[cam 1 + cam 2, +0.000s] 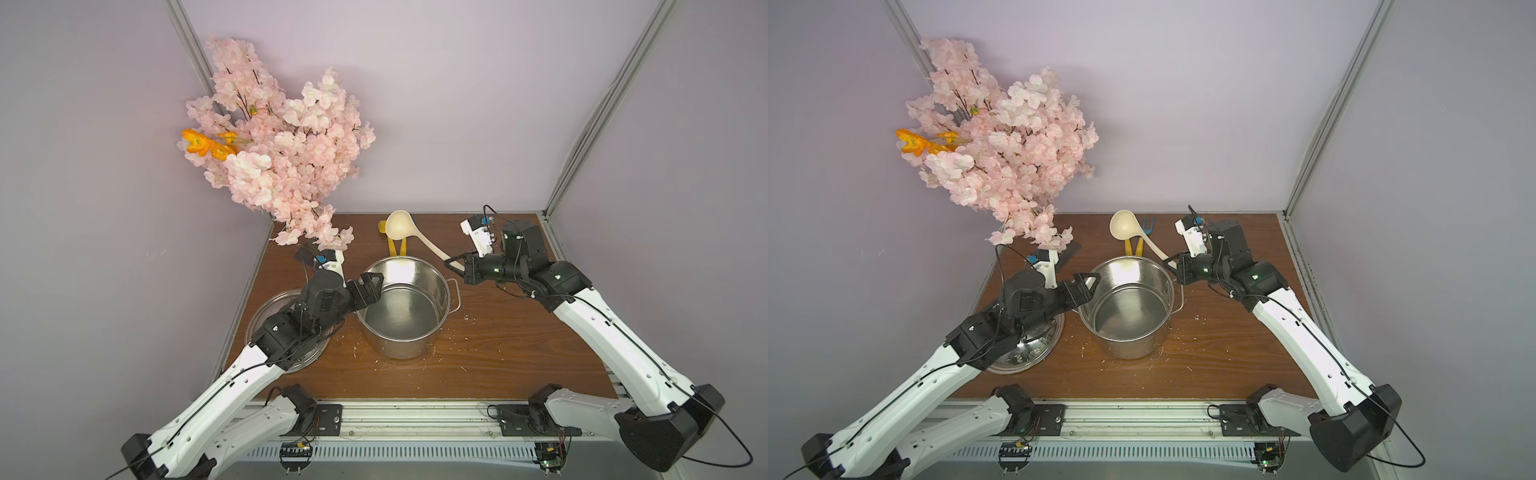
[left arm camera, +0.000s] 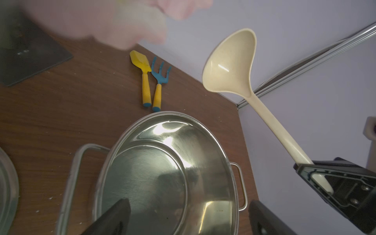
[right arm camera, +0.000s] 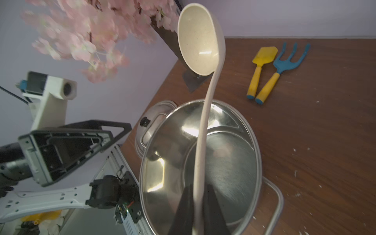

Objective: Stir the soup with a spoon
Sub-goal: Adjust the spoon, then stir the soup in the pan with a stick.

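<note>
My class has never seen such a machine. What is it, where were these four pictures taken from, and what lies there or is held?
Two white-and-black robot arms work at a brown wooden table. Two pictures look down from overhead; two come from cameras on the wrists. On the table: a large stainless-steel pot with no soup visible, its metal lid beside it, a yellow toy shovel, a blue toy rake, pink artificial blossoms. The right gripper is shut on the handle of a cream plastic ladle, held in the air. The left gripper hangs open at the pot's rim, empty.
</note>
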Robot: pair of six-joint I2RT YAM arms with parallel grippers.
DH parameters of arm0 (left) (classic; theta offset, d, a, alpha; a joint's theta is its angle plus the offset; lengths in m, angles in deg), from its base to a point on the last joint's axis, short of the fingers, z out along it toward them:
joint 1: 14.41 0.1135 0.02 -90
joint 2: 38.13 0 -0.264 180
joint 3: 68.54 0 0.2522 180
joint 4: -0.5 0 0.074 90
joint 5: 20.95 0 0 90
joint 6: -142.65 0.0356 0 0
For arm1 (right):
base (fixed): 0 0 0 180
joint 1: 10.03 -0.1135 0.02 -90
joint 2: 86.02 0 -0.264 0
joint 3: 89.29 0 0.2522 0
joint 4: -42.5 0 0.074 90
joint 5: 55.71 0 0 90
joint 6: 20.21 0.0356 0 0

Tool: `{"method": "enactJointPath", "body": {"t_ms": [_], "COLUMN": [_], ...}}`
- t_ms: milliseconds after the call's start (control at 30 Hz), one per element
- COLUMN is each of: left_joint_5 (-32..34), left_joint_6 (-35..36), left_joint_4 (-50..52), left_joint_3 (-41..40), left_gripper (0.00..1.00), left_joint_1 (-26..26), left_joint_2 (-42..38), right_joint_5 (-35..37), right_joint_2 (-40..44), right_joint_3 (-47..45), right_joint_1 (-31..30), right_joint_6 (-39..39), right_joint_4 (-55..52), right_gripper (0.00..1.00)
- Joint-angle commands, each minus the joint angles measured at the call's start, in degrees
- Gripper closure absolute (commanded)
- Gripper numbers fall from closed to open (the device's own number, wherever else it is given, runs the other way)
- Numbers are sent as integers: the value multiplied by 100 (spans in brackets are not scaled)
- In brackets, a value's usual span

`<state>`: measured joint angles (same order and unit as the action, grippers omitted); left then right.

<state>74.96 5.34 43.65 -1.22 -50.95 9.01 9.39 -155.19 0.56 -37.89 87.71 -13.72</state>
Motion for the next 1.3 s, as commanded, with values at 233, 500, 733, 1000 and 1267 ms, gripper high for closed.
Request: {"method": "enactJointPath", "body": {"t_ms": [233,500,733,1000,1267], "left_joint_5": [-505,-555,-193,-137,-43], "left_joint_6": [435,317,348,363,332], "left_joint_4": [1387,1385,1266,949,871], "left_joint_3": [-84,-466,-466,-499,-615], "left_gripper": [7,15,30,47,71], "left_joint_1": [844,860,864,862,861], "left_joint_2": [-491,-435,-49,268,357], "right_joint_5": [1197,1437,2021,2477,2802], "right_joint_2": [-223,-241,-569,-1213,-2041], "right_joint_3": [756,750,863,1280,1767], "right_joint_1": [-983,-1183,-1276,-1454,-1855], "right_joint_6": [-947,-974,-975,-956,-948], "right_joint_4": [-2169,-2425,-2579,-2639,-2706], "right_gripper": [100,100,100,100,100]}}
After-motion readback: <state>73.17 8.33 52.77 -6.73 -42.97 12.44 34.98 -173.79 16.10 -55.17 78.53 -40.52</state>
